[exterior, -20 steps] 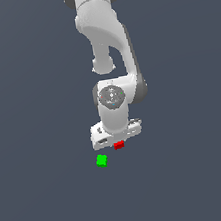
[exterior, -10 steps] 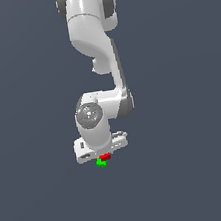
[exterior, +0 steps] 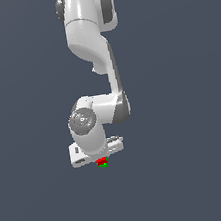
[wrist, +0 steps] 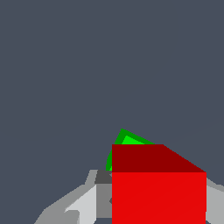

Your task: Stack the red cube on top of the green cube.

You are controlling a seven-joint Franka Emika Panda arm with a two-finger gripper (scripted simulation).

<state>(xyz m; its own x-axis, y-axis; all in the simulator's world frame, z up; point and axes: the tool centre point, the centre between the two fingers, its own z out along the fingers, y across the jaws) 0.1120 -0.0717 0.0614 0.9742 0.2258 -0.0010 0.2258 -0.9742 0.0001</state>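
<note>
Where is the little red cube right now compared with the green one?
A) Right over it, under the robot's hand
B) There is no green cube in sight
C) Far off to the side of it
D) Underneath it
A: in the exterior view the red cube sits just above the green cube, right under the gripper; the wrist view shows green peeking out behind red.

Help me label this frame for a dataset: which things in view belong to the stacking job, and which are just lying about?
Belonging to the job:
- red cube, held between the gripper's fingers
- green cube, directly beneath the red one, partly hidden by it in the wrist view

Just lying about:
- nothing that shows; apart from the arm, only plain dark grey ground appears
</note>
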